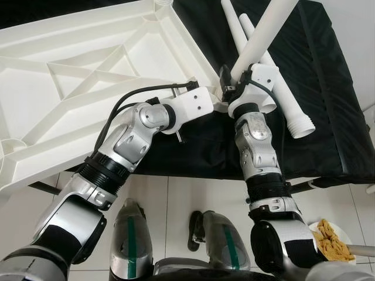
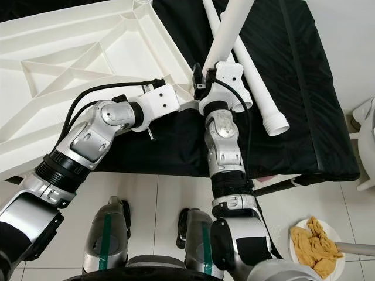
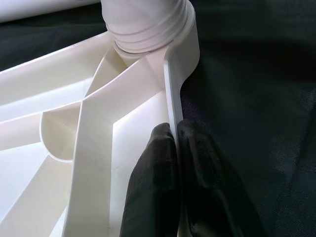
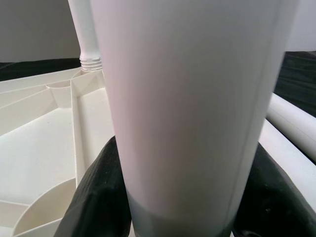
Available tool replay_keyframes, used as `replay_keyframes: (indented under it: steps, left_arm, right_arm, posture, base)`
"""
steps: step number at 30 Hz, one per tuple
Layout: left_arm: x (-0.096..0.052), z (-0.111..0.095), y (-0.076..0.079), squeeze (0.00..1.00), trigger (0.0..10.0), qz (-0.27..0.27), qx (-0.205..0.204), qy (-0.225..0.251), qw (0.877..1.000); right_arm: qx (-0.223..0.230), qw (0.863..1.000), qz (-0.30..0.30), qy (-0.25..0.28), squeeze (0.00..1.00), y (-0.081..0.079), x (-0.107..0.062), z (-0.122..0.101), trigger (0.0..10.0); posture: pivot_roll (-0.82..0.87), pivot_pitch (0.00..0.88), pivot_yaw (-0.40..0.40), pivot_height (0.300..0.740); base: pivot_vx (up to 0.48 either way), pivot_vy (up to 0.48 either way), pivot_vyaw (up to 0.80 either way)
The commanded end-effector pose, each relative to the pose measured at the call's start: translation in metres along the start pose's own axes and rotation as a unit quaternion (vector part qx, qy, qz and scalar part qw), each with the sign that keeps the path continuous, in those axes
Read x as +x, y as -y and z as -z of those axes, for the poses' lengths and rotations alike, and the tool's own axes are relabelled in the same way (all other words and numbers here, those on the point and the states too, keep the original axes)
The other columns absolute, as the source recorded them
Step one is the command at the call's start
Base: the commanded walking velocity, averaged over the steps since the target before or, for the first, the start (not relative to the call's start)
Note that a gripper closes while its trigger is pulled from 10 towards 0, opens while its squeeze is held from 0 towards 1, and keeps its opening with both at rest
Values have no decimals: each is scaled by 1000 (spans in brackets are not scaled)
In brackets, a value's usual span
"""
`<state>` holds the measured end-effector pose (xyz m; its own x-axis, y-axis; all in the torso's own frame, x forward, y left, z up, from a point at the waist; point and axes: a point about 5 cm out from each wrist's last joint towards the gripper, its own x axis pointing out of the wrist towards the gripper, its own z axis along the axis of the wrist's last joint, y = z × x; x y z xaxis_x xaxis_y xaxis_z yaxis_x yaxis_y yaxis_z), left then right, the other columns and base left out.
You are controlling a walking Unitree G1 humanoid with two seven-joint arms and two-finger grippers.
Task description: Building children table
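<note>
White plastic made up nearly everything the job needed. The tabletop (image 1: pixel 88 76) lay upside down on a black-covered bench (image 1: pixel 328 117), ribbed underside up, and every other piece is best placed from its near corner socket (image 3: pixel 148 29).

Left of that corner, the left gripper (image 3: pixel 173 163) pinched the tabletop's thin rim, one black finger on each side of the wall, steadying the slab. At the corner itself stood a table leg (image 1: pixel 263 35), its threaded end seated in the socket, where several thread ridges showed above the collar. The right gripper (image 1: pixel 237 82) clasped this leg just above the corner, its fingers (image 4: pixel 94 197) wrapped around the tube on both sides. Right of the corner, two spare legs (image 1: pixel 281 99) lay loose on the black cloth, one with its threaded end pointing toward the bench edge. A further leg (image 4: pixel 86 34) stood at a far corner.

The step in hand looked like screwing this leg home. The next move probably called for turning the leg about its own axis, kept square to the socket, while the left claw braced the rim against twisting.
</note>
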<state>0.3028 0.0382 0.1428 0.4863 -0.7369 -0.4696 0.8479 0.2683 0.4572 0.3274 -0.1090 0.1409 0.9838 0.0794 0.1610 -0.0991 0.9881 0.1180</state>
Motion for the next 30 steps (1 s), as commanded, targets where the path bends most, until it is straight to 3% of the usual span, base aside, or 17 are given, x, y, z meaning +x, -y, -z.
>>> replay_keyframes:
  steps: [1,2,3,4,5,10,20,21,25,30]
  left_arm:
    - [4,-17,7,0,10000,14,31,34,999]
    - [4,-17,7,0,10000,14,31,34,999]
    - [4,-16,7,0,10000,15,31,33,999]
    - [4,-16,7,0,10000,15,31,33,999]
    - [4,-16,7,0,10000,15,32,33,999]
    - [3,-16,8,0,10000,16,32,33,999]
    - [3,-16,9,0,10000,16,30,34,999]
    - [3,-17,8,0,10000,14,29,35,999]
    - [3,-17,7,0,10000,14,28,35,999]
    - [3,-17,6,0,10000,12,28,35,999]
  right_arm:
    - [3,1000,-7,-18,0,-5,-3,7,10000]
    - [3,1000,-4,-15,0,-4,-3,6,10000]
    - [5,1000,-6,-9,435,-5,-3,4,10000]
    - [5,1000,-6,-9,435,-5,-3,4,10000]
    - [10,1000,-8,-6,1000,-6,-4,3,10000]
    - [23,1000,-21,0,1000,-10,-6,1,10000]
    - [5,999,-51,19,1000,2,-9,-5,10000]
    - [3,996,-88,20,0,6,-12,-5,10000]
    - [7,994,-108,19,0,8,-14,-5,10000]
    - [-9,981,-191,16,0,23,-16,-9,10000]
  posture:
    - [54,11,-88,740]
    - [56,8,-87,740]
    - [56,7,-87,740]
    - [56,7,-87,740]
    - [56,7,-87,740]
    - [56,8,-88,740]
    - [55,14,-87,740]
    - [53,19,-84,740]
    - [53,19,-84,740]
    - [50,25,-80,740]
  base:
    - [0,0,0]
    - [0,0,0]
    - [0,0,0]
    - [0,0,0]
    - [0,0,0]
    - [0,0,0]
    - [0,0,0]
    - [0,0,0]
    - [0,0,0]
    - [0,0,0]
